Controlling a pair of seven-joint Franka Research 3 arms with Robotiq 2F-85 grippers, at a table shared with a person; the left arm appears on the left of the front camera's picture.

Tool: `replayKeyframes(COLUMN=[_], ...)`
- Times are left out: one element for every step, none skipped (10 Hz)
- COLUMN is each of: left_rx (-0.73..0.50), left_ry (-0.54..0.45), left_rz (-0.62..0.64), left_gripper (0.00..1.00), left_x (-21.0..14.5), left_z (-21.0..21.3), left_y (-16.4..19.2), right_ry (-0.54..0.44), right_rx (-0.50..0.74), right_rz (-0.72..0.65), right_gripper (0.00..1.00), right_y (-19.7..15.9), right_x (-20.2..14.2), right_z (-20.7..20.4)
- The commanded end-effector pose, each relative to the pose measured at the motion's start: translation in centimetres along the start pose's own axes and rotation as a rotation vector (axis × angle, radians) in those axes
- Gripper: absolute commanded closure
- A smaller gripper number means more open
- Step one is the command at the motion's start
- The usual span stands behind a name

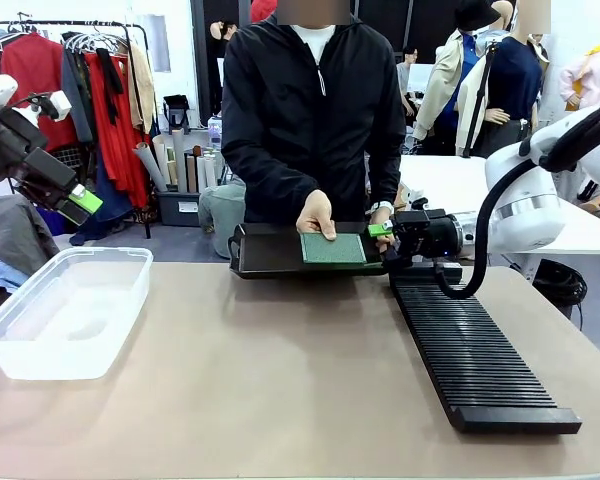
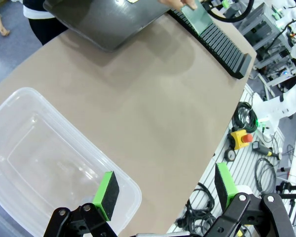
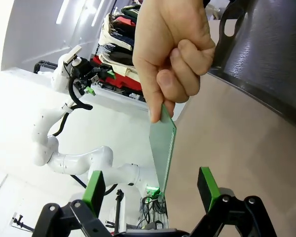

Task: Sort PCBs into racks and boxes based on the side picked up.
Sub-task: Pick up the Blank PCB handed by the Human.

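A PCB (image 3: 163, 143) hangs edge-on from a person's hand (image 3: 172, 49), its lower end between the spread fingers of the right tool (image 3: 150, 178), touching neither pad. The dark tray (image 1: 265, 252) is just beside that tool, the rack (image 1: 480, 360) just below it. The left tool (image 2: 165, 180), fingers parted, hovers over a corner of the clear box (image 2: 39, 148) on the tabletop (image 2: 163, 108).
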State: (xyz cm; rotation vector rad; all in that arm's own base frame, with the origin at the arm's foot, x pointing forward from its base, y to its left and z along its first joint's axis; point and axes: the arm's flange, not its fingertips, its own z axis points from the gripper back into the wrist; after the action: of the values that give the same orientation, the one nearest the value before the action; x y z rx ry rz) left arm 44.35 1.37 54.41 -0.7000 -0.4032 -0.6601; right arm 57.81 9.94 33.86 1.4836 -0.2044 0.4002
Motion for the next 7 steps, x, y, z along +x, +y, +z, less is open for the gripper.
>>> replayKeyframes(left_rx=[-0.004,-0.004,-0.004,-0.004,-0.004,-0.004,-0.004], left_ry=[-0.003,-0.003,-0.003,-0.003,-0.003,-0.003,-0.003], left_rz=[-0.004,-0.004,-0.004,-0.004,-0.004,-0.004,-0.004], left_gripper=[0.00,0.00,0.00,0.00,0.00,0.00,0.00], left_x=[0.0,0.0,0.0,0.0,0.0,0.0,0.0], left_z=[0.1,0.1,0.1,0.1,0.1,0.1,0.1], left_y=[-0.1,-0.1,-0.1,-0.1,-0.1,-0.1,-0.1], right_ry=[-0.033,-0.038,-0.041,-0.044,-0.048,-0.042,-0.035], right_rx=[0.022,0.031,0.034,0.037,0.041,0.043,0.037], right_rz=[-0.006,0.003,0.000,0.000,0.013,0.018,0.021], right_gripper=[0.00,0.00,0.00,0.00,0.00,0.00,0.00], right_y=[-0.4,-0.7,-1.1,-1.3,-1.5,-1.7,-1.9], right_x=[0.9,1.2,1.6,1.8,2.1,2.5,2.9], right_z=[-0.2,-0.3,-0.4,-0.5,-0.7,-0.7,-0.8])
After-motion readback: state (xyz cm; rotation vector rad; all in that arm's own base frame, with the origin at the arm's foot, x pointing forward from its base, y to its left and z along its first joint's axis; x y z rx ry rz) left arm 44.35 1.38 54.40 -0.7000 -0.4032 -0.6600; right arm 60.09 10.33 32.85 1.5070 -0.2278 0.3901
